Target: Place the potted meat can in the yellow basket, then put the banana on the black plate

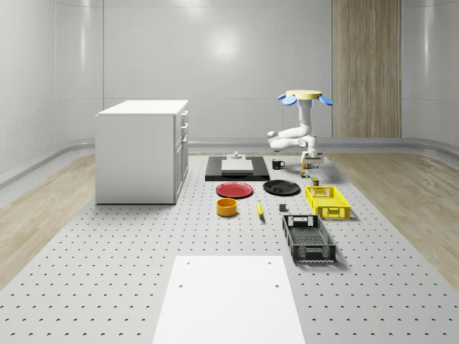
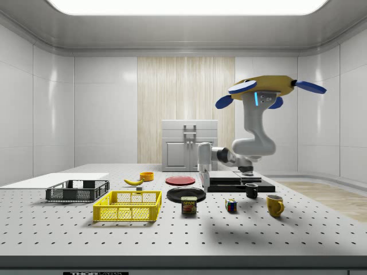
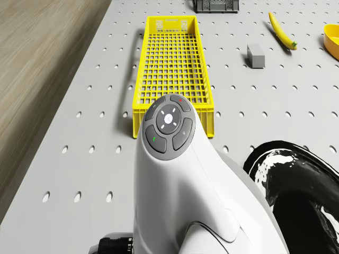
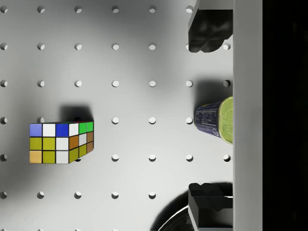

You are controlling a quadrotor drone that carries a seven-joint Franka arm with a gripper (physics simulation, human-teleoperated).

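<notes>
The drone [image 2: 269, 87] hovers over the counter [image 1: 107, 272] at the side view's right. The yellow basket [image 2: 128, 206] sits lower left of centre, the black plate [image 2: 186, 193] behind it. The end effector [image 4: 210, 118], fingers [image 4: 208, 31] spread, hangs above the can [image 2: 189, 205]. The banana [image 2: 133, 181] lies beyond the basket.

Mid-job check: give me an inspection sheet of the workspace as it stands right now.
Surface: perforated grey table.
Job's things: potted meat can on the table beside the empty yellow basket; banana on the table, apart from the black plate.
Clutter: Rubik's cube, yellow mug, black mug, red plate, black basket.
Grippers: drone hovers; gripper open above the can.
Cables: nothing seen.
Surroundings: white cabinet.
</notes>
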